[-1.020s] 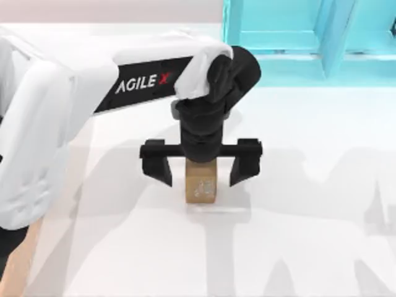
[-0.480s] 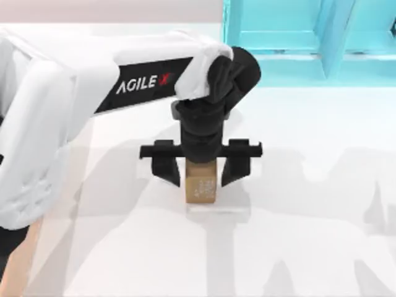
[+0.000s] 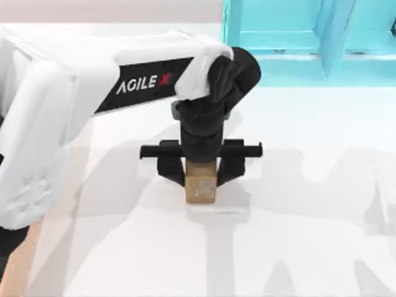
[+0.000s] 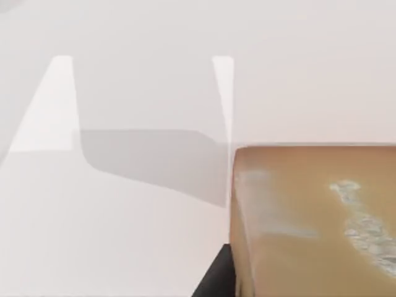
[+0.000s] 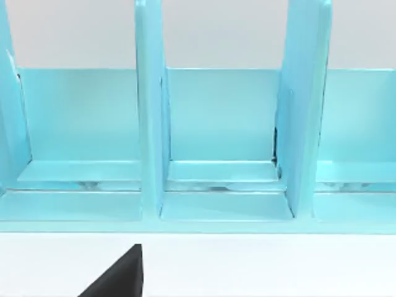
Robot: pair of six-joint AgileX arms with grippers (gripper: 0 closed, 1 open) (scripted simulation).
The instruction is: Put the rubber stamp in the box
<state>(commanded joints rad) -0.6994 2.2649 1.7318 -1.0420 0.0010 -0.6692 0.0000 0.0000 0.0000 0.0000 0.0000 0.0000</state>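
**Left fingers closed on the stamp**

The left gripper point(image 3: 200, 173) has its fingers point(image 3: 172, 168) pressed against both sides of the rubber stamp point(image 3: 201, 188), which stands on the white worktop point(image 3: 297, 216) near the middle. The turquoise compartmented frame point(image 3: 297, 37) lies well apart, at the far right. The stamp's whitish marks show in the left wrist view.

Open table point(image 3: 309, 235) lies in front of and to both sides of the stamp point(image 3: 201, 189); the blue frame point(image 3: 297, 37) blocks the far right edge.
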